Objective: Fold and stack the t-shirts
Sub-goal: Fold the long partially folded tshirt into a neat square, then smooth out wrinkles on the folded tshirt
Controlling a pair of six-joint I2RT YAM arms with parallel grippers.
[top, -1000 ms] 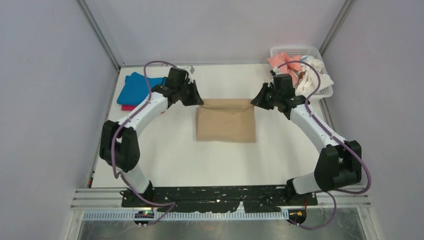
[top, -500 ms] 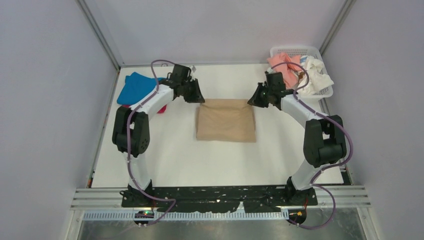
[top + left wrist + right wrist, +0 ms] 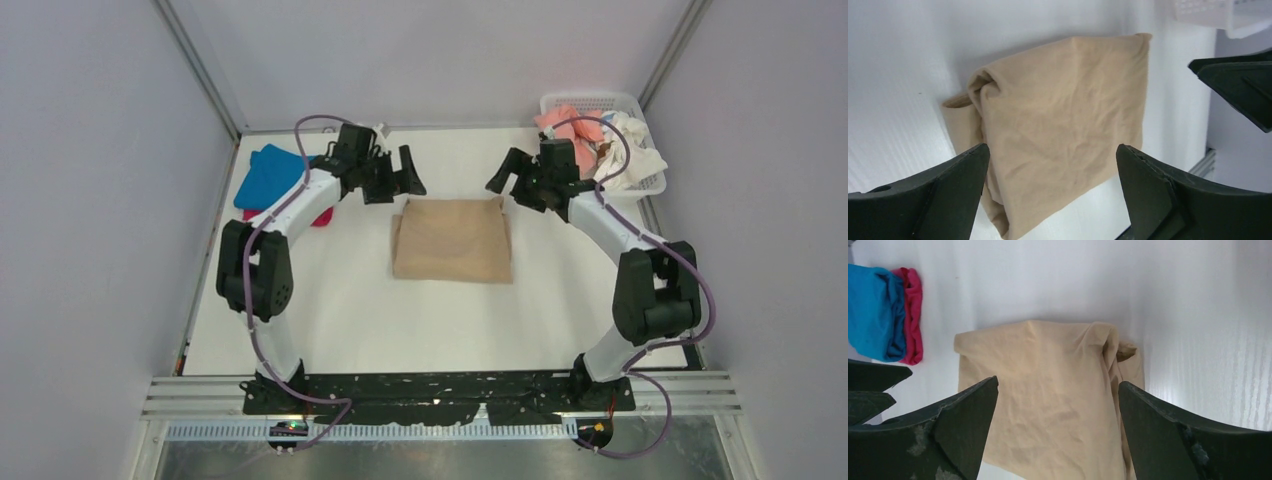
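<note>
The tan t-shirt (image 3: 452, 240) lies folded into a rectangle in the middle of the table, its far edge a little rumpled. My left gripper (image 3: 400, 180) hovers open just beyond its far left corner, holding nothing. My right gripper (image 3: 510, 184) hovers open beyond the far right corner, also holding nothing. In the left wrist view the tan shirt (image 3: 1063, 100) lies beneath the spread gripper (image 3: 1052, 150). The right wrist view shows the same shirt (image 3: 1048, 355) under its wide-open gripper (image 3: 1058, 382). A folded blue t-shirt (image 3: 268, 175) rests on a magenta one (image 3: 320, 217) at the far left.
A white mesh basket (image 3: 600, 100) at the far right corner holds a salmon t-shirt (image 3: 565, 122) and a white one (image 3: 630, 145), close behind my right wrist. Grey walls enclose the table on three sides. The blue t-shirt (image 3: 873, 310) and magenta one (image 3: 910, 315) also show in the right wrist view.
Both grippers have opened and let go of the tan shirt's far corners, then drawn slightly away from it. The shirt's far edge has settled onto the table.
</note>
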